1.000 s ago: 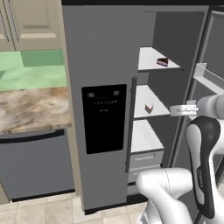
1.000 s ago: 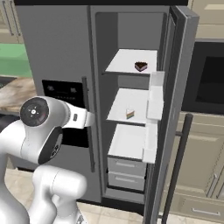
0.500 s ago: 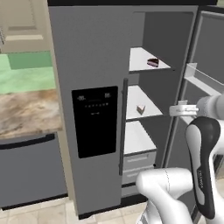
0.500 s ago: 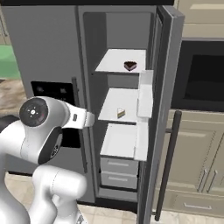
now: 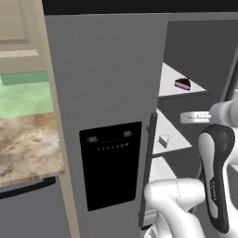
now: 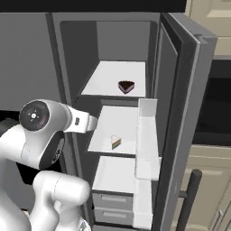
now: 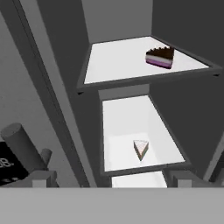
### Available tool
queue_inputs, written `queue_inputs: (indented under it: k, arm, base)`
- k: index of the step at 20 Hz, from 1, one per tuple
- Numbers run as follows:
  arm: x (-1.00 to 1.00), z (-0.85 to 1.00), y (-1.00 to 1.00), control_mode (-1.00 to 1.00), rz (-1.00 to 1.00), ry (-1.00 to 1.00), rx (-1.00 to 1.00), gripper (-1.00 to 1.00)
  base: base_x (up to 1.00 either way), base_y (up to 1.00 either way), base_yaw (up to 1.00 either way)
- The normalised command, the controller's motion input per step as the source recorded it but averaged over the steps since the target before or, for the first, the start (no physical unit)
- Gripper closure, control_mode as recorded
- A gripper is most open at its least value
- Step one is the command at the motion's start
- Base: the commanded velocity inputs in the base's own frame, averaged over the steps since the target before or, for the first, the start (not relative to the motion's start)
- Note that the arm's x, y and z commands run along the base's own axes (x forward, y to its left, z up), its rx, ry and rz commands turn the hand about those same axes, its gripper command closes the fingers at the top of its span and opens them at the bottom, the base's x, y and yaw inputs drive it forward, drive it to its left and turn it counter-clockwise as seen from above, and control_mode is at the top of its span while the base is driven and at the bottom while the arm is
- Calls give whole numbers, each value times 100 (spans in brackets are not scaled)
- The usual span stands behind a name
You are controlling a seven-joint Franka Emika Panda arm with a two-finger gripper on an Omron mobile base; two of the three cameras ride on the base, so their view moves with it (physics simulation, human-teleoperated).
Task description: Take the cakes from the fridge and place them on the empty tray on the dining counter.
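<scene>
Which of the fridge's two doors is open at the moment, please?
The right door of the fridge is open, exposing white shelves with both cakes: the dark slice above, the pale slice below. The left door stays shut.

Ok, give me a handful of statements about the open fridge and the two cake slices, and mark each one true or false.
1. The tall grey fridge has its right door swung open. True.
2. The dark-topped layered cake wedge sits on the upper white shelf. True.
3. The small cream-white cake wedge shares that upper shelf. False: it lies on the shelf below.
4. The fingers are clamped on a slice. False: both slices rest on their shelves, apart from the fingers.
5. The black dispenser panel is on the closed left door. True.
6. The drawers stand above both slices. False: they are beneath the shelves.
</scene>
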Motion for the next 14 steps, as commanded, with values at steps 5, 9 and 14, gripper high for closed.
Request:
queue_inputs:
  k: [5, 9, 14]
  arm:
    - [0, 0, 0, 100, 0, 0, 0, -100]
    - [0, 0, 0, 100, 0, 0, 0, -100]
    - [0, 0, 0, 100, 0, 0, 0, -100]
  base:
    - [100, -1, -2]
    - [100, -15, 0]
    - [93, -12, 3]
